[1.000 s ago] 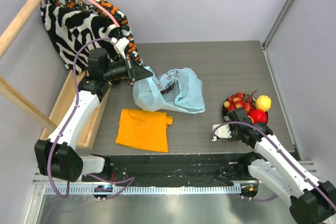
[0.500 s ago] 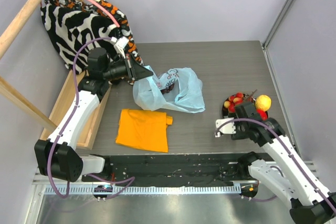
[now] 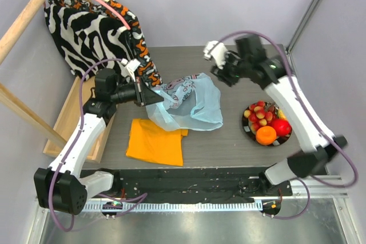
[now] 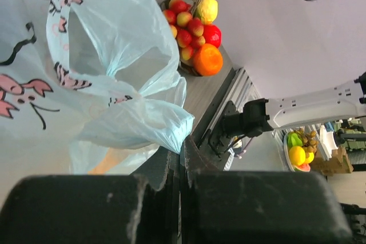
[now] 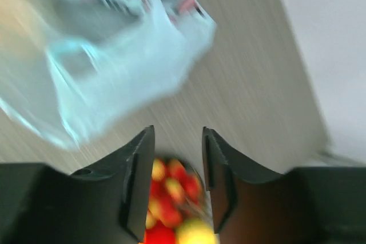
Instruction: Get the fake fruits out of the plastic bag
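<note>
- The plastic bag lay crumpled at the middle of the table. Its mouth was turned toward the far right, and one edge of it was lifted on the left.
- A dark shape showed faintly through the film near the print. It may have been the grape bunch, but the pictures did not settle it.
- The left gripper had its jaws closed on a gathered fold of the bag's film, pinning that side.
- The other fake fruits were already out, heaped on a dish to the right and well apart from the bag. They were small round red-and-yellow fruits, an orange, a red apple and a lemon.
- The right gripper hung in the air over the far side of the table, beyond the bag. Its jaws were apart with nothing between them.
- As a judgement, the step in hand was the reach back for whatever was left inside, with most of the emptying done.
- The next move called for bringing the open right jaws down into the bag's mouth. The left hold had to stay firm so the thin film would not slide or fold shut.
- An orange cloth lay just beside the bag on the near side, and a zebra-striped cloth hung at the far left.
</note>
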You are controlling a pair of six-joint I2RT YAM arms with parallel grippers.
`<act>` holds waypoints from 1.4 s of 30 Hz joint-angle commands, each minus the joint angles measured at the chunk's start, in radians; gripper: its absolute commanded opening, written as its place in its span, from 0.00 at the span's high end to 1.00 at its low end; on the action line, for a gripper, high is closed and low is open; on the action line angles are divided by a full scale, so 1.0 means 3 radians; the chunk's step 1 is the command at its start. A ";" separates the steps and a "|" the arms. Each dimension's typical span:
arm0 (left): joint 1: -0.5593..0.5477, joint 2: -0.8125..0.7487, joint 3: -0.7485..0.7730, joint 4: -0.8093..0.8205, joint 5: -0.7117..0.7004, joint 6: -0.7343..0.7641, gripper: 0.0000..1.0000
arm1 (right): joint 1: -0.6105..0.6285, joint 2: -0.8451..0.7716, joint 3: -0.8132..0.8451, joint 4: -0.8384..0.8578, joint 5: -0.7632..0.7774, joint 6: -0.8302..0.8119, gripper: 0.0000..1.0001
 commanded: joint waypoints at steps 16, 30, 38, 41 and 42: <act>0.0423 -0.0383 0.0179 -0.0555 0.0048 0.0391 1.00 | 0.0915 0.1894 0.0185 0.1129 -0.0450 0.1986 0.83; 0.0566 -0.0485 0.0036 -0.0806 0.0211 0.0391 1.00 | 0.0951 0.3147 0.1331 0.1498 0.0931 0.2984 0.22; 0.0540 -0.0501 -0.0112 -0.0806 0.0257 0.0304 1.00 | 0.1201 0.3776 0.1898 0.1682 0.1508 0.2832 0.45; 0.0540 -0.0470 -0.0066 -0.0800 0.0252 0.0319 1.00 | 0.1268 0.3940 0.2036 0.1774 0.1663 0.2612 0.59; 0.0540 -0.0465 -0.0061 -0.0795 0.0252 0.0324 1.00 | 0.1323 0.4011 0.2047 0.1810 0.1708 0.2414 0.66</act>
